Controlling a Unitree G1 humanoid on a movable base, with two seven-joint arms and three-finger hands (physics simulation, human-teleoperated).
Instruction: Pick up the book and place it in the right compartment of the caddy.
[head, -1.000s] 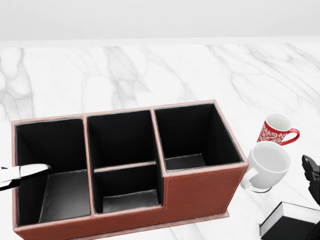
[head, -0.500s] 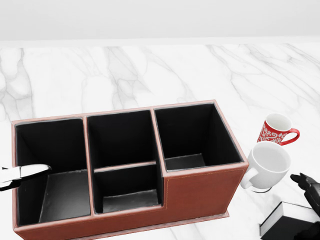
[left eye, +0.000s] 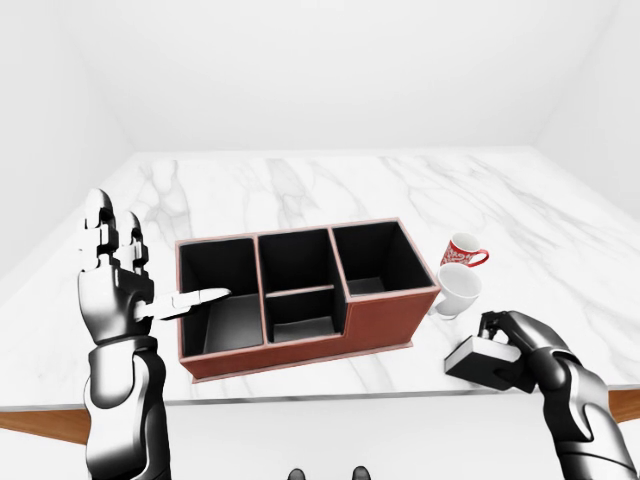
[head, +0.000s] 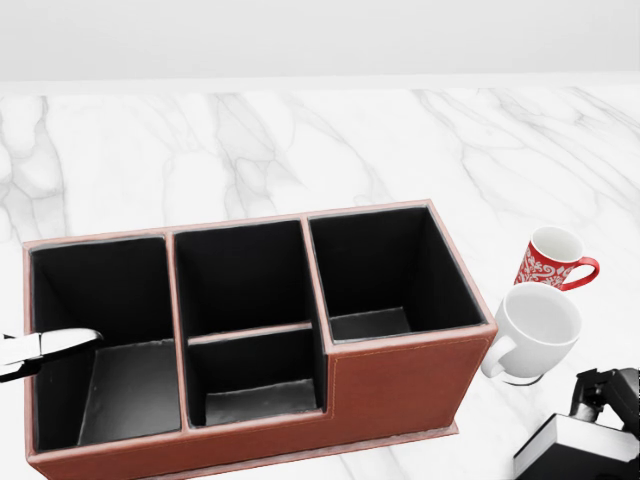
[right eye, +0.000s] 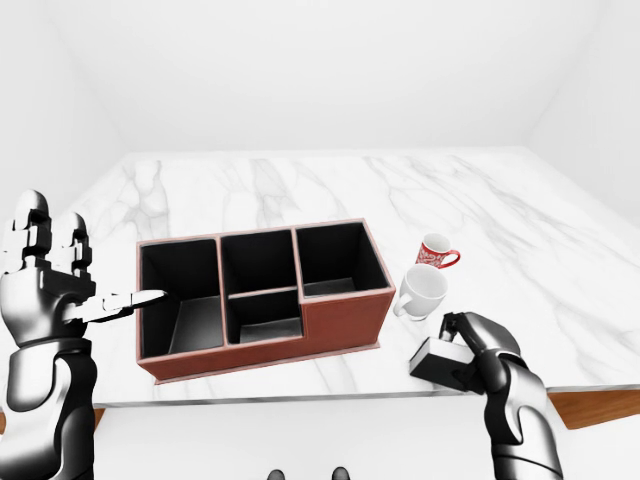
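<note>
While your right hand (right eye: 478, 350) has its fingers curled over the far edge of the book (left eye: 487, 362), the book itself lies flat on the marble counter (left eye: 300, 185), near the counter's front edge and well to the right of the caddy (left eye: 375, 325). The fingers look wrapped round the book's thickness, a closed grasp rather than a hovering one, though I can't tell how firmly the thumb bears underneath. Taking it by that edge makes sense: it leaves the book's near end free to drop into a compartment first. The white mug (head: 535, 330) stands just beside the caddy's right end wall, with the red patterned mug (head: 550, 258) just beyond it, and both sit farther back than the book, beside the way to the target — so keep your path clear of them. The right compartment (head: 385, 275) is empty and the deepest-looking of the bays, with its tall walls likely meant to hold something upright; you'd probably need to tilt the book on end before lowering it. Your left hand (left eye: 115, 275) is raised at the caddy's left end with fingers spread and holding nothing — one finger points across the left compartment's rim, clear of the work and not in your way.
</note>
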